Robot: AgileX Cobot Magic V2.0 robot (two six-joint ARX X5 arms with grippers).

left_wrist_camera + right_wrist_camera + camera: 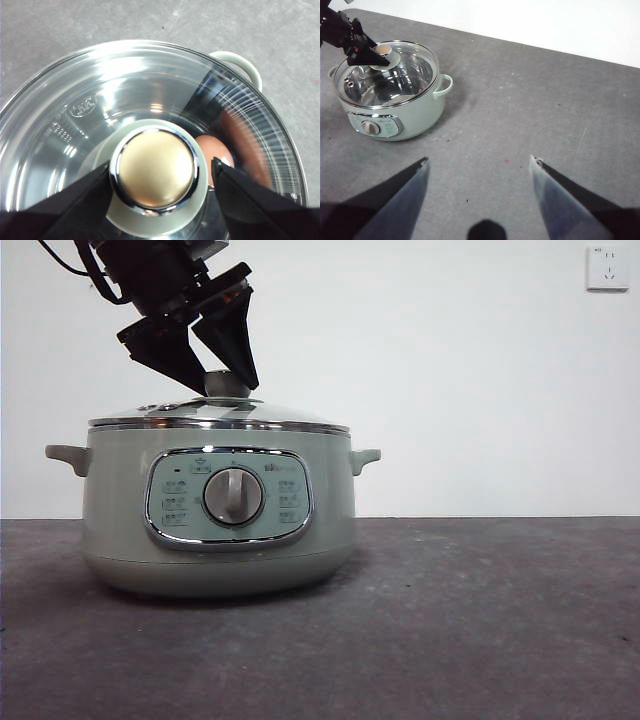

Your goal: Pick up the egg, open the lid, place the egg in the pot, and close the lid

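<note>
The pale green pot (120, 530) stands on the grey table with the glass lid (270, 418) seated on it. My left gripper (230, 388) hangs over the lid, its jaws open on either side of the pale green knob (156, 167). In the left wrist view the reddish-brown egg (216, 150) shows through the glass lid (100, 100), lying inside the pot. My right gripper (477, 160) is open and empty, high above the table and well away from the pot (420, 120). The right wrist view also shows the left gripper (370, 52) at the knob.
Bare grey tabletop (480, 620) stretches beside and in front of the pot. A white wall stands behind, with a wall socket (607, 267) high up. The pot's side handle (240, 62) sticks out past the lid rim.
</note>
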